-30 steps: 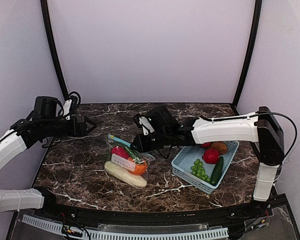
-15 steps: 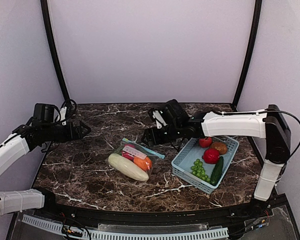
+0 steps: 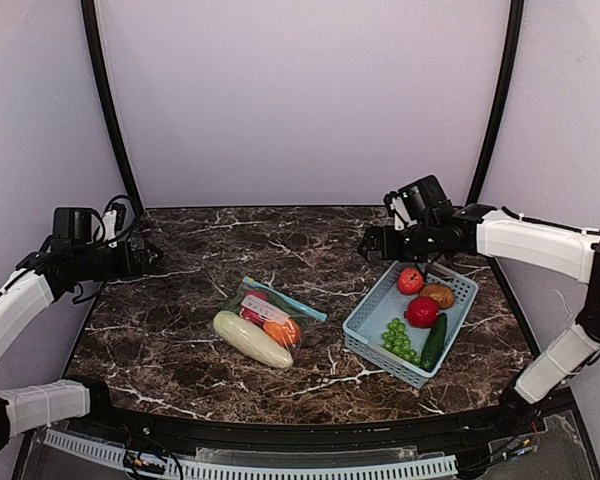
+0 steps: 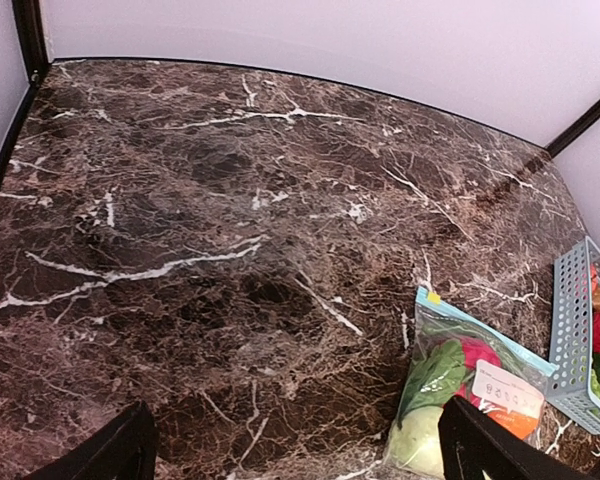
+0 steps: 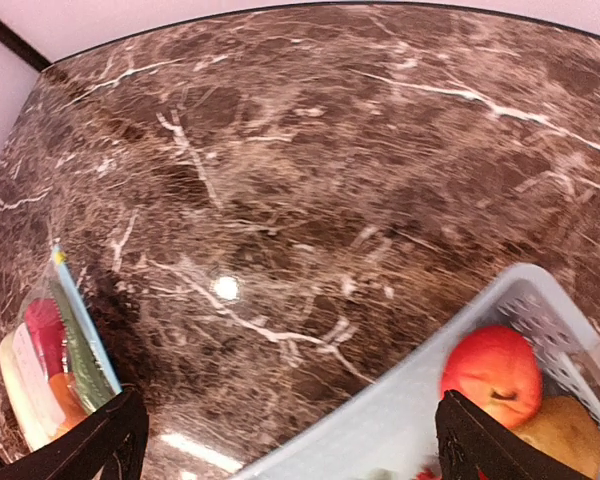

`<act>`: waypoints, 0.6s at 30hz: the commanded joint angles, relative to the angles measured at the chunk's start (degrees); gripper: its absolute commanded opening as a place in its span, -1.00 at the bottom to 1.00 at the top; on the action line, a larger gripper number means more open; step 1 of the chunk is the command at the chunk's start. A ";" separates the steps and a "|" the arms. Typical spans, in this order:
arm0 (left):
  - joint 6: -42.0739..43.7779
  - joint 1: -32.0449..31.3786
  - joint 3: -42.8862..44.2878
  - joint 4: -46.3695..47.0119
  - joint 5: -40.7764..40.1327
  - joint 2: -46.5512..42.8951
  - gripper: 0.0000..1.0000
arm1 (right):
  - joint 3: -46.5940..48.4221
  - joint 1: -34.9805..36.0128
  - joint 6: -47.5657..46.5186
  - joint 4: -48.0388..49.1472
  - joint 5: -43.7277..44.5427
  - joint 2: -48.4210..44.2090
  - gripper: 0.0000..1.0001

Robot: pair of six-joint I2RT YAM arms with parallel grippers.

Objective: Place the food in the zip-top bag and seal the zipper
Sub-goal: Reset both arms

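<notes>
The zip-top bag (image 3: 268, 325) lies flat on the counter (image 3: 170, 335) near its middle, just left of the light blue basket (image 3: 365, 335), and it is already loaded: a cream-white squash (image 3: 248, 340) runs along its near side, with an orange (image 3: 282, 332), a red piece and something green packed beside it under the white label. The zipper (image 3: 285, 298) shows as one straight blue strip along the bag's far edge, which suggests the mouth is pressed shut, though no view is sharp enough to confirm a full seal. Neither arm touches the bag. The left hand (image 3: 145, 258) hangs over the counter's left edge, well apart from the bag, fingers spread wide and empty. The right hand (image 3: 372, 243) hovers near the basket's far corner, likewise released with nothing between its fingers. In the basket lie an apple (image 3: 411, 281), a second red fruit (image 3: 423, 311), a brown piece (image 3: 440, 295), green grapes (image 3: 400, 338) and a cucumber (image 3: 435, 342). If these also count as the food, the task is only partly done; if not, it looks essentially complete.
</notes>
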 commanded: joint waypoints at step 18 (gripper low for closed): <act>8.81 4.76 -2.66 -0.75 -9.13 -17.12 0.97 | -26.84 -13.35 -12.97 13.15 7.66 -39.88 0.97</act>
